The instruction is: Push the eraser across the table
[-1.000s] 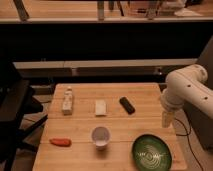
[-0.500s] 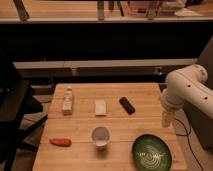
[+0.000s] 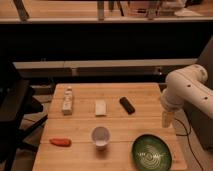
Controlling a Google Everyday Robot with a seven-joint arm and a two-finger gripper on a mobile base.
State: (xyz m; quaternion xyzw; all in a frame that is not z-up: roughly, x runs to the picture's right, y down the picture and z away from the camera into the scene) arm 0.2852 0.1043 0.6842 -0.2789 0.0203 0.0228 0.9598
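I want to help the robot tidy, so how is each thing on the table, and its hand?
eraser: lying flat on the table, untouched.
gripper: open, empty, pointing down by the table's right edge.
cup: upright, mouth up.
green bowl: upright, nothing seen inside.
white block: lying flat.
orange piece: lying on its side.
small bottle: standing or lying, cannot tell.

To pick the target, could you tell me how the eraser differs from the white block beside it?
The eraser is black, the white block pale. The eraser is narrow and diagonal, the white block wider and straight. Both lie flat on the table; the gripper hangs by its right edge.
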